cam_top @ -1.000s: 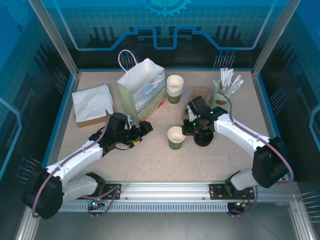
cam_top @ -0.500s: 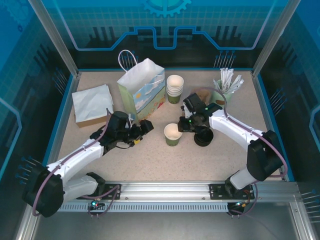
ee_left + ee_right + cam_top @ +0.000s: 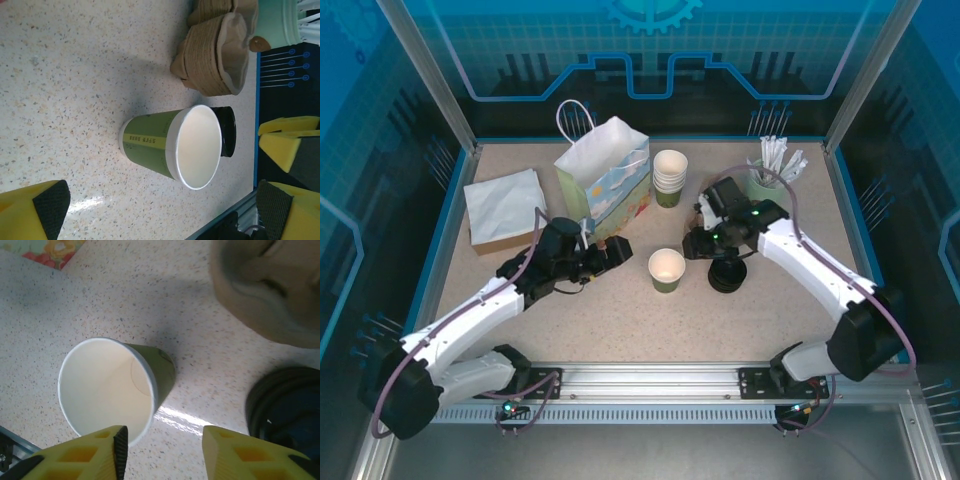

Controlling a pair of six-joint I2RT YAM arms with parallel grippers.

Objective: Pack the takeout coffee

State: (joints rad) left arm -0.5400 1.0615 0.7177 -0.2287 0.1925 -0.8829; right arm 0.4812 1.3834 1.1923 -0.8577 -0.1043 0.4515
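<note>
Green cup (image 3: 667, 270) with white inside, black lids (image 3: 727, 273), speckled beige table (image 3: 620, 320).

arms (image 3: 470, 318): white shells, black joints | cables (image 3: 899, 325): purple-grey | tool fingers (image 3: 80, 460): yellow, black pads (image 3: 50, 207)

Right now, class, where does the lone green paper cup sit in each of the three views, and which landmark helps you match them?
Top external: the green cup is near picture centre.
Left wrist: green cup at centre, mouth turned rightward.
Right wrist: green cup lower left, seen from above.
Shared landmark: the black lids beside the cup.
</note>
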